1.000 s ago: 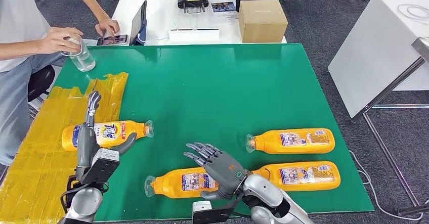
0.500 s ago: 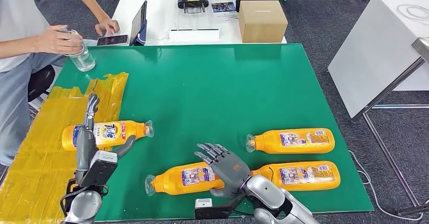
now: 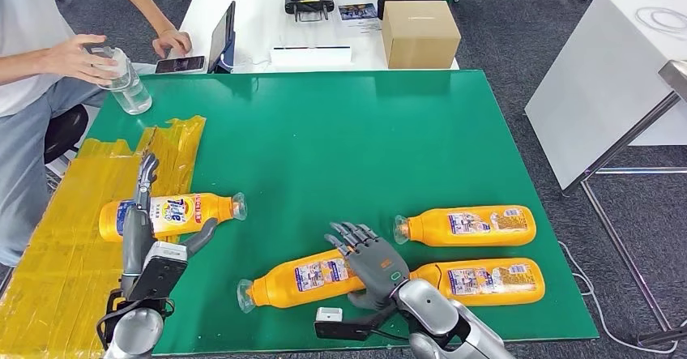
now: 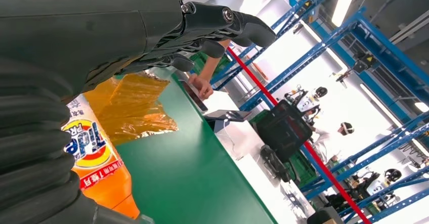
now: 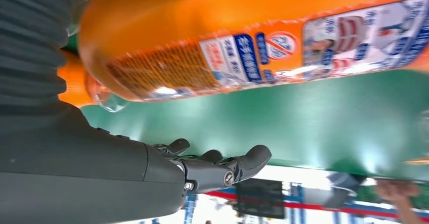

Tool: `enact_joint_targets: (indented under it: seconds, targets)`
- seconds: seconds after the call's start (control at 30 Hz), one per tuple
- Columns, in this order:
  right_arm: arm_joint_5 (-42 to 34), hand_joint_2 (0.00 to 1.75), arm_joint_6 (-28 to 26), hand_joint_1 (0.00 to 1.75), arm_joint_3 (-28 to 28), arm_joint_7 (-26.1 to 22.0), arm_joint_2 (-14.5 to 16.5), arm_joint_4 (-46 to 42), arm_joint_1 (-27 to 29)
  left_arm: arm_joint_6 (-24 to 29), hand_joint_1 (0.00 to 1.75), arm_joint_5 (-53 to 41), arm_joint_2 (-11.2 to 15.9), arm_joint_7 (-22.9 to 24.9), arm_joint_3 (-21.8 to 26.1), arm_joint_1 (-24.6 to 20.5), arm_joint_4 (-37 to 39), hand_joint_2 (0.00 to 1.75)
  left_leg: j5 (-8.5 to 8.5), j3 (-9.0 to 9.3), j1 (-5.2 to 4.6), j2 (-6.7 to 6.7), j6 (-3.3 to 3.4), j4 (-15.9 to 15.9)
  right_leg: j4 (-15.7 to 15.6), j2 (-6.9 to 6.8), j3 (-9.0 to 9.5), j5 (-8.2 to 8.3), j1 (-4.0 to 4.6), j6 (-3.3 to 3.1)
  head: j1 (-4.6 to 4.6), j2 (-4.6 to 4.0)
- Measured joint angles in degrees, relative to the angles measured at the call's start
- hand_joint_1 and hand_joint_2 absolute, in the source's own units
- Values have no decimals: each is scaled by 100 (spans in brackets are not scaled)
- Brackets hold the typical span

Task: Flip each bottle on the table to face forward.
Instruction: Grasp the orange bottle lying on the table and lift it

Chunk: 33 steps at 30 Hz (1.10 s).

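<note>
Right robot hand [image 3: 374,263], lower centre of the head view, lies palm-down over the nearest bottle [image 3: 304,276], fingers spread and extended across its body; whether they grip or merely rest on it cannot be told; the bottle lies tilted, cap toward the lower left, showing a fine-print back label, illegible here. Step in hand, as judged: rolling this bottle so its front label turns up; the next move calls for a steady turn about the long axis without pushing it into the lower right bottle [image 3: 486,281] just beside the wrist. Left robot hand [image 3: 144,229], lower left, rests with fingers extended over the front-facing bottle [image 3: 174,213], thumb apart; no closed grasp shows; its label reads "Tide" in the left wrist view, so it appears done. The upper right bottle [image 3: 470,225] also shows a back label. All four lie on the green worktop [image 3: 340,140]; yellow sheeting [image 3: 57,245] covers its left edge.
</note>
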Motion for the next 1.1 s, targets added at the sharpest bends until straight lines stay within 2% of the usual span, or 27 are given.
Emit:
enact_joint_targets:
  seconds: [0.67, 0.83, 1.1]
  targets:
    - [276, 175, 127, 1, -203, 248, 225, 688, -176, -21, 0, -1, -45, 36, -4, 24, -42, 175, 0, 1, 0, 0, 0, 0, 0, 1, 0, 0, 0, 0, 0, 0]
    - [335, 175, 230, 20, -202, 249, 324, 1009, -405, -29, 0, 3, -50, 39, -11, -9, -34, 175, 0, 6, 0, 1, 0, 0, 0, 3, 1, 0, 0, 0, -1, 0]
    - [438, 175, 303, 21, -172, 249, 539, 1484, -708, -32, 0, 19, -67, 48, -15, -74, 26, 175, 1, 19, 1, 1, 0, 0, 0, 3, 12, 1, 0, 0, 0, 0]
